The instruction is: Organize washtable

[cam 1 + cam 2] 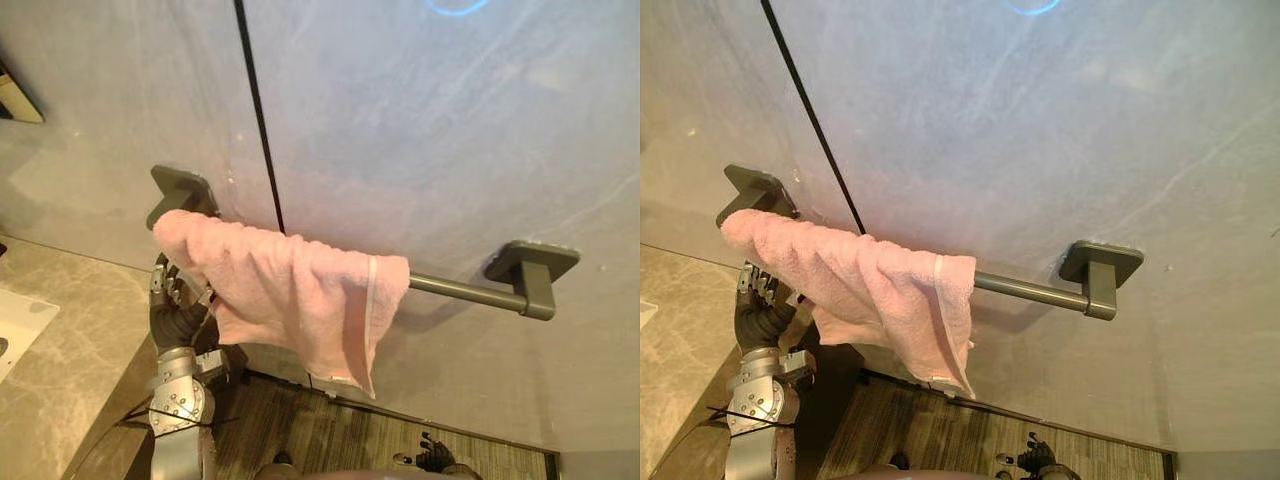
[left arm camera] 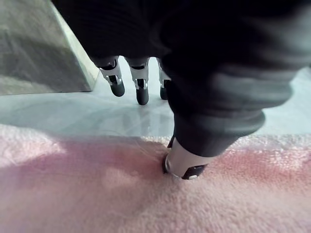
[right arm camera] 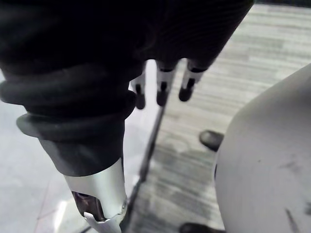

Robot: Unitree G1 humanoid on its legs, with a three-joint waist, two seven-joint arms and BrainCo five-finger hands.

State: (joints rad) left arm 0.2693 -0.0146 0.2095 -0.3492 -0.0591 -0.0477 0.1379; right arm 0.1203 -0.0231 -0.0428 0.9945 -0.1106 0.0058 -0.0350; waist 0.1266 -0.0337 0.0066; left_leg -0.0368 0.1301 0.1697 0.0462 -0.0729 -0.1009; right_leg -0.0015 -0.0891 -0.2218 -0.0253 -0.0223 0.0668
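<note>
A pink towel (image 1: 290, 290) hangs bunched over the left half of a grey towel bar (image 1: 462, 291), which is fixed by 2 brackets to the grey wall (image 1: 430, 130) across the middle of the frame. The left hand (image 1: 168, 290) sits at lower left, just under the towel's left end. Its fingers (image 2: 116, 82) are straight and apart, pointing at the wall, and its thumb (image 2: 187, 166) tip rests on the cloth. A marble desk (image 1: 60, 390) lies at far lower left. The right hand (image 3: 162, 87) hangs above the striped floor (image 3: 204, 116), fingers relaxed and holding nothing.
</note>
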